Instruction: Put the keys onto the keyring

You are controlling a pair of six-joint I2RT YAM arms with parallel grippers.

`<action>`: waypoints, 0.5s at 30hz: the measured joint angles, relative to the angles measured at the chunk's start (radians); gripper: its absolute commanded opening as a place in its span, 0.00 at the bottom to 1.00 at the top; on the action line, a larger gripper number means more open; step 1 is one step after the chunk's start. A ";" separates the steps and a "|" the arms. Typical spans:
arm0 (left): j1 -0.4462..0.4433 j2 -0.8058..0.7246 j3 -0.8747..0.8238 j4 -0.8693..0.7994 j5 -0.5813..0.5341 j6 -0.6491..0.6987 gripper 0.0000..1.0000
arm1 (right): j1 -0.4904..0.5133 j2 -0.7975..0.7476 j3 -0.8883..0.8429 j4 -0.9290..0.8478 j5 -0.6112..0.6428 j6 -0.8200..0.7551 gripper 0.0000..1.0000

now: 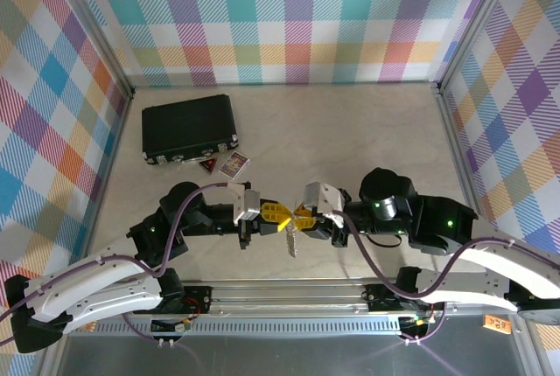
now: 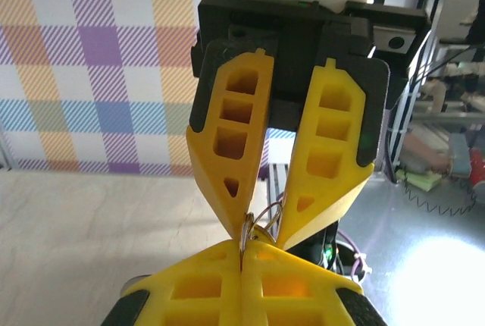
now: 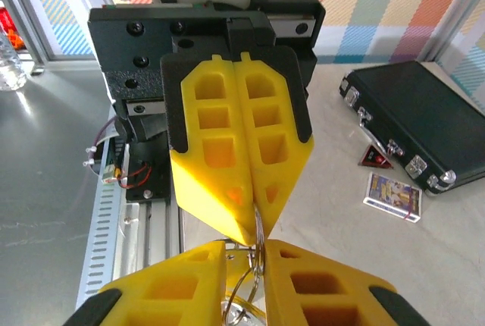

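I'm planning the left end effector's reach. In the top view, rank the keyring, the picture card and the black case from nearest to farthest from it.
1. keyring: pinched in the left end effector, hanging just to its right.
2. picture card: flat on the table, farther back, by the case's near edge.
3. black case: back left.

Keyring [image 1: 291, 242]: silver-grey, narrow oblong from above, hanging roughly vertical in mid-air, front-centre of the workspace. Top end sits in the yellow cluster, lower end dangles free. From the wrist views it's a thin wire loop seen edge-on, upright. Key: can't make it out.
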 measured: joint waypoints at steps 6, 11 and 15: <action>0.000 0.005 -0.007 0.055 0.035 -0.032 0.00 | 0.000 -0.023 -0.012 0.022 -0.010 0.008 0.09; 0.000 0.011 -0.013 0.071 0.057 -0.051 0.00 | 0.000 -0.031 -0.023 0.026 -0.002 0.017 0.00; 0.000 0.016 -0.013 0.060 0.041 -0.043 0.03 | 0.000 -0.026 -0.023 0.013 0.021 0.016 0.00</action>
